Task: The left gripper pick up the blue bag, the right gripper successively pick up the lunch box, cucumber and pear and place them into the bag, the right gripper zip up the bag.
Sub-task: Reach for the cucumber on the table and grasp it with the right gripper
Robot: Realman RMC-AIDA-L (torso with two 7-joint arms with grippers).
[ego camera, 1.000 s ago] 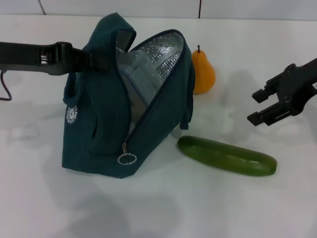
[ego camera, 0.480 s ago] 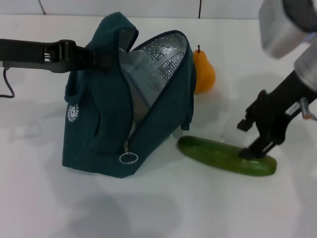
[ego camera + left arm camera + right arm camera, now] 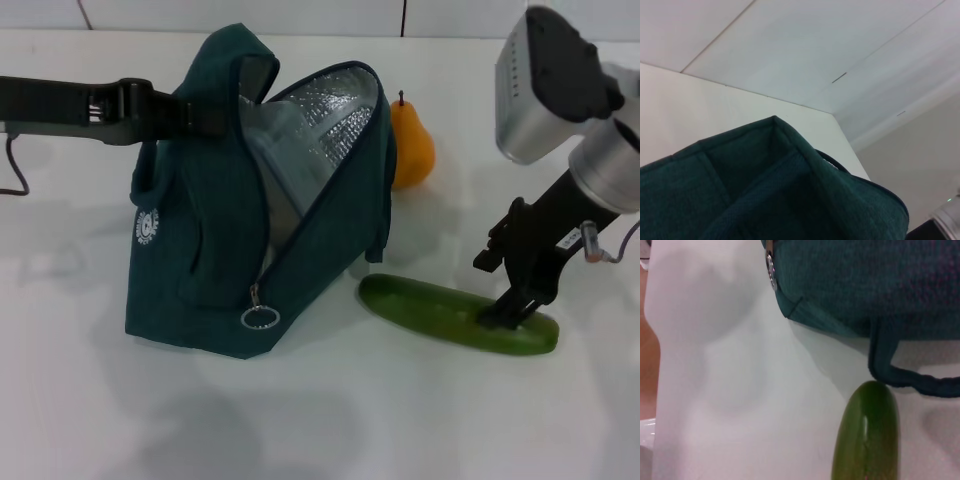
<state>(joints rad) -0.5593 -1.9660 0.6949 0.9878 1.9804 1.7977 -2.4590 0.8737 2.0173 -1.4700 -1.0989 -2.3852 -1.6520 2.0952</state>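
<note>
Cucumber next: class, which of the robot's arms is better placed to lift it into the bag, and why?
Right. The right gripper is down on the cucumber, near its far end from the bag. The left gripper is occupied holding the blue bag open by its top.

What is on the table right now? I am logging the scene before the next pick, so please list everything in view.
blue bag: one, dark teal, standing open at centre-left, silver foil lining showing.
lunch box: one, clear, inside the bag, only partly visible.
zipper ring pull: one, metal, low on the bag's front.
pear: one, orange-yellow, upright behind the bag.
cucumber: one, dark green, lying in front of the bag's right side.
table: one, white.
left gripper: black, at the bag's top handle.
right gripper: black, down on the cucumber's right end.
</note>
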